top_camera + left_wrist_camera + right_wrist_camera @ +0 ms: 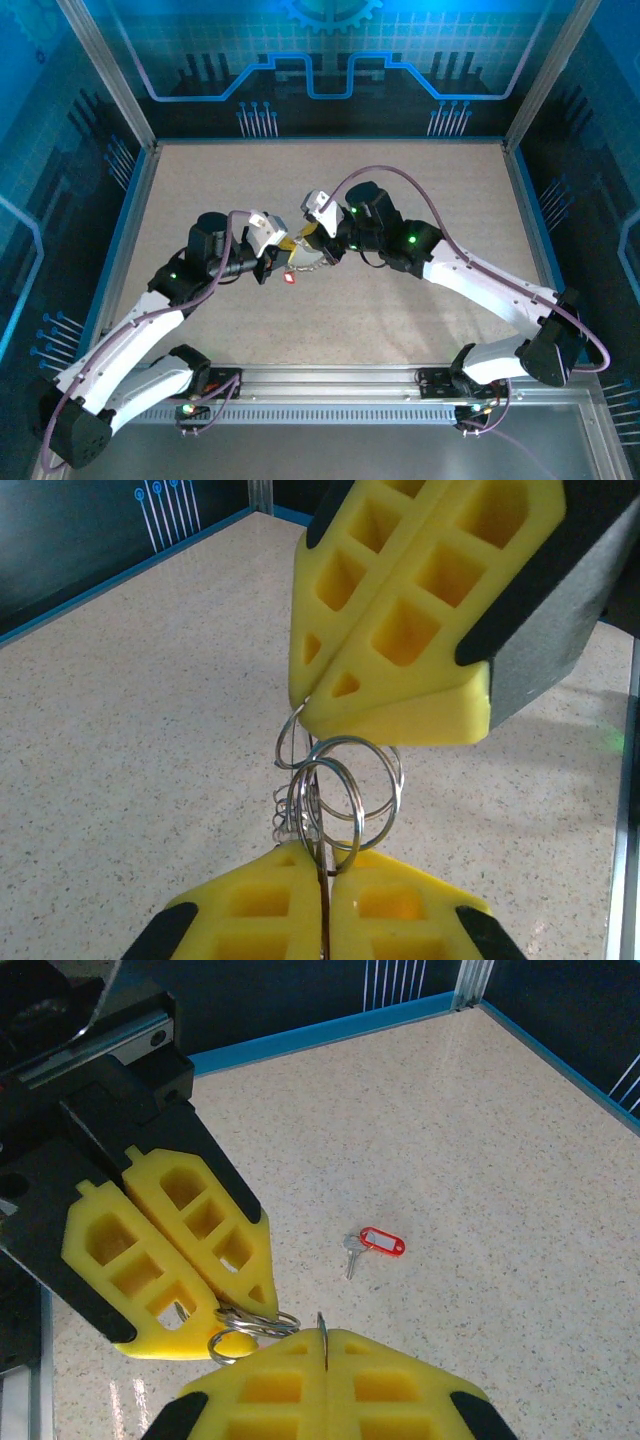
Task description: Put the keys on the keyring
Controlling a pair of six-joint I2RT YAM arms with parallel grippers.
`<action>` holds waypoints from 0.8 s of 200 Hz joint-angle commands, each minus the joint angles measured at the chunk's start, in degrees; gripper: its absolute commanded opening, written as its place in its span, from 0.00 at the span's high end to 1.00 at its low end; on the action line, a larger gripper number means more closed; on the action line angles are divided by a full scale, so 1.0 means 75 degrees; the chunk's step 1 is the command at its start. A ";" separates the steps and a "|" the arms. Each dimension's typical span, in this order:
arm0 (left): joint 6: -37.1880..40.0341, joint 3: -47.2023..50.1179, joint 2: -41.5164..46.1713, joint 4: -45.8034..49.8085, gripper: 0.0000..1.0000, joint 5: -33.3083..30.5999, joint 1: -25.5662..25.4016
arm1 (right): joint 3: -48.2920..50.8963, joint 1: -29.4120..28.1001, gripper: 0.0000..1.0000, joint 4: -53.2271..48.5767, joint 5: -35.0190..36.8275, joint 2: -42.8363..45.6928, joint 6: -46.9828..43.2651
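Evidently both pairs of jaws are closed on the keyring (345, 790), which is pinched between the left gripper (325, 868) and the right gripper (322, 1345), probably so that its coils can be spread. One key (372, 1245) with a red tag is seen lying on the table (480, 1140), a little beyond the jaws.

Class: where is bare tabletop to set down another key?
Free: the far strip of the table under the back wall, and the near patch between left arm and right arm. Crowded: the centre, where left gripper and right gripper pinch the keyring, red-tagged key lying nearby.
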State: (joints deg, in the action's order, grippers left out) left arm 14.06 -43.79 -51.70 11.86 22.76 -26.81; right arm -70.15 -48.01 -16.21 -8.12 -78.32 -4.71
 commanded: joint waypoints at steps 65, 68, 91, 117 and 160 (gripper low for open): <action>0.0261 -0.0353 0.0027 -0.0194 1.00 -0.0136 -0.0058 | -0.0379 -0.0110 0.99 -0.0117 0.0229 0.0125 0.1869; 0.0261 -0.0365 0.0018 -0.0227 1.00 -0.0121 -0.0054 | -0.0398 -0.0105 0.98 -0.0140 0.0219 0.0106 0.1917; 0.0165 -0.0328 0.0082 -0.0575 1.00 -0.0012 -0.0053 | -0.0481 -0.0100 0.78 -0.0109 0.0064 0.0076 0.2300; 0.0453 -0.0190 0.0272 -0.0889 1.00 0.0313 -0.0057 | -0.0335 0.0126 0.65 -0.0115 0.0000 0.0459 0.1196; 0.0925 -0.0147 0.0594 -0.0982 1.00 0.0828 -0.0055 | -0.0108 0.1046 0.55 -0.0491 -0.0993 0.1391 -0.1921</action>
State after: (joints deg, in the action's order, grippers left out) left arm 17.58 -44.31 -49.39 8.73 24.69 -26.81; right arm -71.46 -43.51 -17.47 -10.35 -72.73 -3.55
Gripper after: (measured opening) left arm 0.073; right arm 0.425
